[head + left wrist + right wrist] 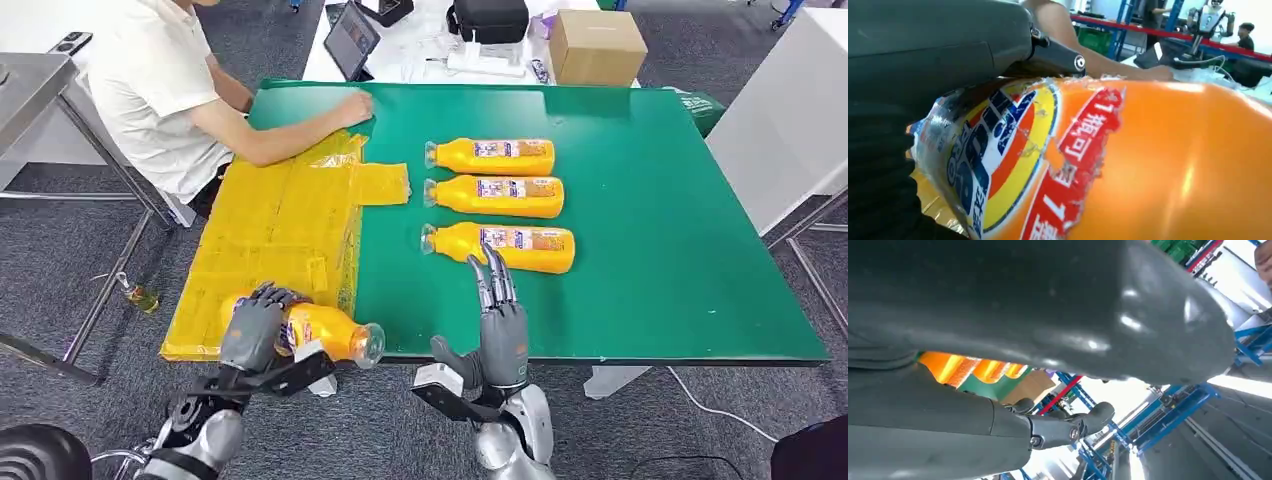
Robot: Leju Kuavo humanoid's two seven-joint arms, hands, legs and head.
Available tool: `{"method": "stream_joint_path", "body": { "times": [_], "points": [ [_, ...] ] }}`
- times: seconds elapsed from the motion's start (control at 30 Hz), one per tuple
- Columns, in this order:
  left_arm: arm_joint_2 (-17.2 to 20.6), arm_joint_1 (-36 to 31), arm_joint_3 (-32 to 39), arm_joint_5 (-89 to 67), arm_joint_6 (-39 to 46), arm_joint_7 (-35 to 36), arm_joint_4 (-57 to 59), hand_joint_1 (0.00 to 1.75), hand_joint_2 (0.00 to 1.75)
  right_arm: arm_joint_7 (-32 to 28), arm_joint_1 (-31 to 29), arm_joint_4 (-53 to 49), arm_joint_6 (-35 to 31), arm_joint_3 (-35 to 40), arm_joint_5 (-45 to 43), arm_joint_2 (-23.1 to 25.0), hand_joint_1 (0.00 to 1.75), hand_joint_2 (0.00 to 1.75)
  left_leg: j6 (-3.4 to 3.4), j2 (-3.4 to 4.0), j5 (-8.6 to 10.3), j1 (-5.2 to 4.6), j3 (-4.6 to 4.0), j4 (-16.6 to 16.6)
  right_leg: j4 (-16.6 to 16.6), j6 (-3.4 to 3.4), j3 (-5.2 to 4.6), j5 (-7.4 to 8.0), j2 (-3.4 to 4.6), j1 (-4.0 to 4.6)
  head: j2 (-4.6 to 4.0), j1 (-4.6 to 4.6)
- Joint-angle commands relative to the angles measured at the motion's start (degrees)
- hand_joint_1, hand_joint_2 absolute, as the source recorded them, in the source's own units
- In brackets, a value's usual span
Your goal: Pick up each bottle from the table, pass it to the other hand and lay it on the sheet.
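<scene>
My left hand [252, 328] grips an orange detergent bottle [330, 333] at the near corner of the yellow sheet [280, 235], the bottle's cap end pointing right over the green table [650, 220]. The left wrist view brings the same bottle [1128, 165] up close, with a dark finger [1058, 55] lying over it. My right hand [497, 325] is open at the table's near edge, its fingers stretched toward the nearest of three orange bottles [505, 246]. The other two bottles [497, 195] [492, 156] lie in a row behind it.
A person in a white shirt [165, 85] sits at the far left, with a forearm [300, 130] resting on the sheet's far end. A cardboard box [597, 45], a tablet [352, 38] and a black bag [488, 18] stand on the table behind.
</scene>
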Motion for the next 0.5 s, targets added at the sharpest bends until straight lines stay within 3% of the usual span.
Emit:
{"method": "stream_joint_path", "body": {
  "times": [0.03,0.17,0.33,0.5],
  "points": [
    [0.4,-12.4,-2.9,0.9,-7.5,3.9,18.0,1.75,1.75,-0.2,-1.0,1.3,0.1,1.1,-2.6,-0.5,0.0,0.0,0.13,-0.13,-0.02,-0.05,0.3,-0.1,-0.1,-0.17,0.33,-0.09,-0.24,0.01,0.0,0.0],
    [-3.1,-21.8,-1.6,2.5,-9.1,7.3,32.2,1.75,1.75,-0.2,-1.9,3.7,0.1,2.2,-4.2,-0.2,0.0,0.0,0.11,-0.33,0.07,0.0,0.2,-0.1,-0.1,-0.17,0.28,-0.07,-0.45,0.06,0.0,0.02],
    [-3.1,-21.8,-1.6,2.5,-9.1,7.3,32.2,1.75,1.75,-0.2,-1.9,3.7,0.1,2.2,-4.2,-0.2,0.0,0.0,0.12,-0.2,0.12,-0.04,0.35,-0.1,-0.1,-0.13,0.39,0.03,-0.25,0.01,0.0,0.0],
    [-4.3,-25.2,-2.1,1.9,-8.6,9.4,39.2,1.75,1.75,-0.2,-1.8,4.4,0.1,1.5,-4.8,0.0,0.0,0.0,0.1,-0.24,0.24,-0.04,0.41,-0.2,-0.1,-0.32,0.42,0.13,-0.32,0.03,0.0,-0.02]
  ]
}}
